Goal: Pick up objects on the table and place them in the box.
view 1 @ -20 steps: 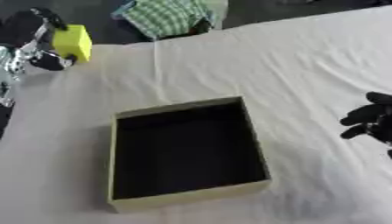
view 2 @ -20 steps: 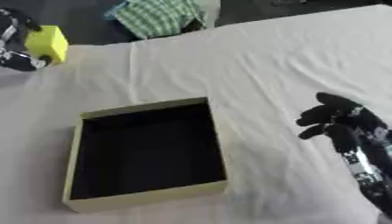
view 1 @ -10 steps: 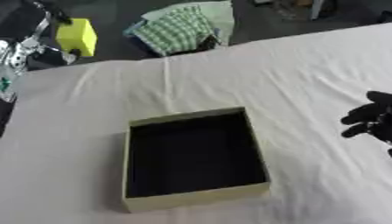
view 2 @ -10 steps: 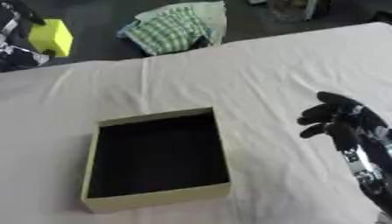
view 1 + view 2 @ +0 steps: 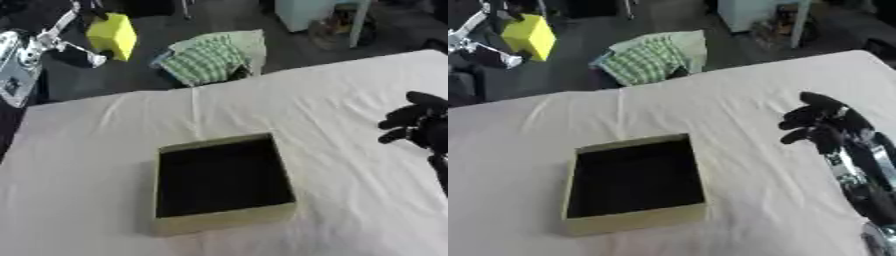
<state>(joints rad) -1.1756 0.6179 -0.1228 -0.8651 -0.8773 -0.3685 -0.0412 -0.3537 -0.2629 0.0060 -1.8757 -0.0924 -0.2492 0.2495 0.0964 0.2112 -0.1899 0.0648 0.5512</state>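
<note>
Left eye view: the left hand (image 5: 74,27) is raised at the upper left, beyond the far edge of the bench (image 5: 105,150), with the yellow block (image 5: 112,36) held up against it; its fingers are too indistinct to tell how they close on the block. The open box (image 5: 223,182) sits near the middle of the white cloth, its dark interior empty. A checked cloth (image 5: 210,57) lies on the floor behind the bench.

Right eye view: the right hand (image 5: 820,122) hovers over the bench to the right of the box, well apart from it, fingers open and holding nothing. The yellow block appears at the top left, high above and far behind the box.

Step in hand, as judged: carrying the block to the box. To do it well, bring the block across until it is squarely over the dark opening, keep it level, lower it between the walls without clipping the near rim, and release only once it is inside
</note>
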